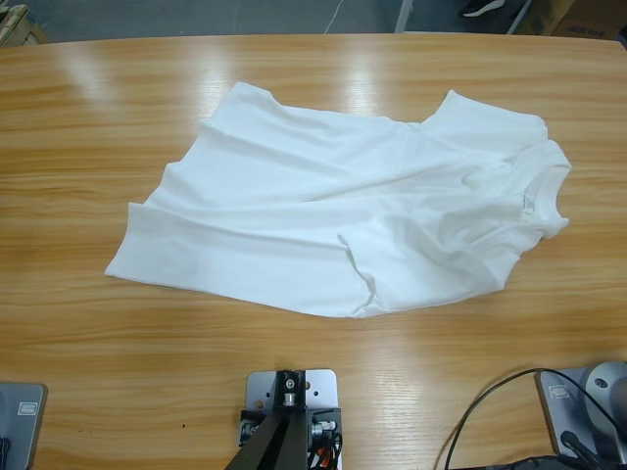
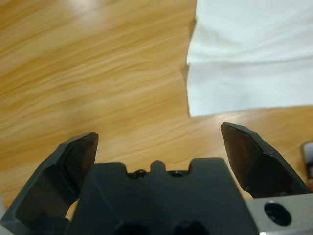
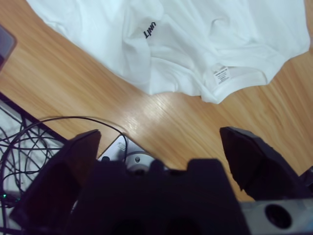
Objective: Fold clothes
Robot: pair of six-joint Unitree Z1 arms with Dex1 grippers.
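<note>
1. T-shirt [image 1: 343,220] lies spread but crumpled on the wooden table [image 1: 118,372], roughly at its middle, collar end toward the high view's right, hem toward its left
2. Not flat: a flap is doubled over along the shirt's near edge, with diagonal creases across the body
3. Right wrist view shows the collar [image 3: 244,81] with the neck label [image 3: 221,74] facing out, and part of the dark chest lettering [image 3: 149,30] tucked in a fold
4. Left gripper [image 2: 159,142] released, jaws wide apart, nothing between them; it hovers over bare table just off the shirt's hem corner [image 2: 195,105], not touching it
5. Right gripper [image 3: 159,142] also spread and empty, over bare table near the collar side, clear of the cloth; cables [image 3: 29,142] lie beside it
6. Neither arm shows in the high view
7. Step, as I judge it: very start, no deliberate fold made, both arms in approach
8. Next move probably calls for each gripper to drop to a shirt edge, pinch only the layer wanted, then pull out the doubled flap before folding
</note>
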